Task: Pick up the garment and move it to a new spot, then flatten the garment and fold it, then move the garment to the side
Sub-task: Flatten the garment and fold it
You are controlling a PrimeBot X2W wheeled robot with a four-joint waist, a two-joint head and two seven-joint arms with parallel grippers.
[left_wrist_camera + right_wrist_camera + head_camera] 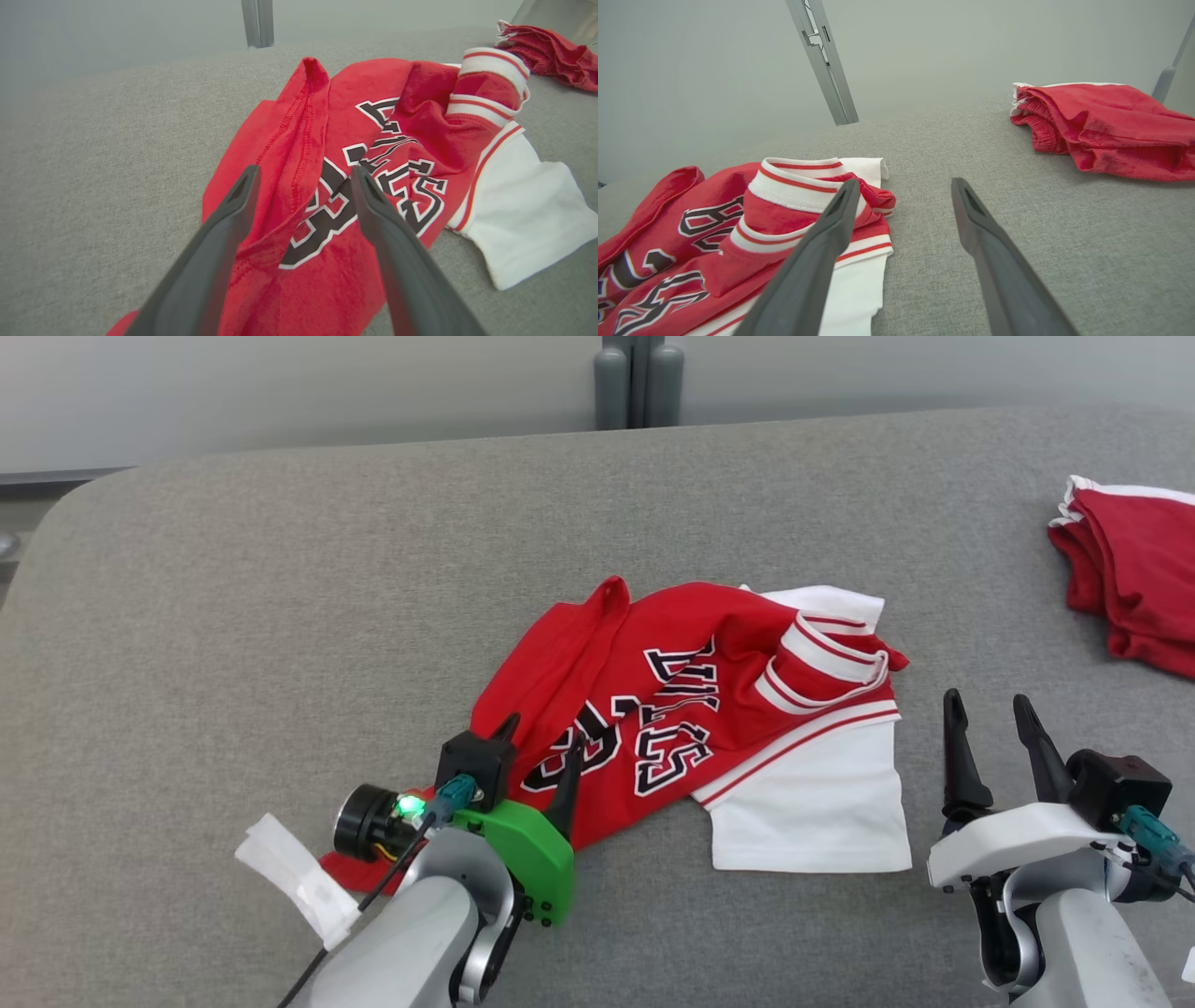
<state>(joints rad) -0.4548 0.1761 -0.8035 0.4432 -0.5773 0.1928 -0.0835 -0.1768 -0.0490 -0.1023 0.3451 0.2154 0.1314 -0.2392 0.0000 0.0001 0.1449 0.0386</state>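
The garment (672, 709) is a red jersey with dark white-edged lettering, white sleeves and striped trim, lying crumpled on the grey padded surface (280, 616). My left gripper (543, 730) stands open just above the garment's near-left red part, with nothing between its fingers. In the left wrist view the same gripper (303, 175) frames the garment (373, 154) and its lettering. My right gripper (988, 707) is open over bare surface, to the right of the white sleeve. The right wrist view shows that gripper (903, 186) beside the garment's striped collar (794, 191).
A second red piece of clothing (1134, 579) with white trim lies bunched at the far right edge, also in the right wrist view (1101, 130). A grey post (639, 383) stands behind the surface's far edge. A white tag (299, 877) hangs by my left wrist.
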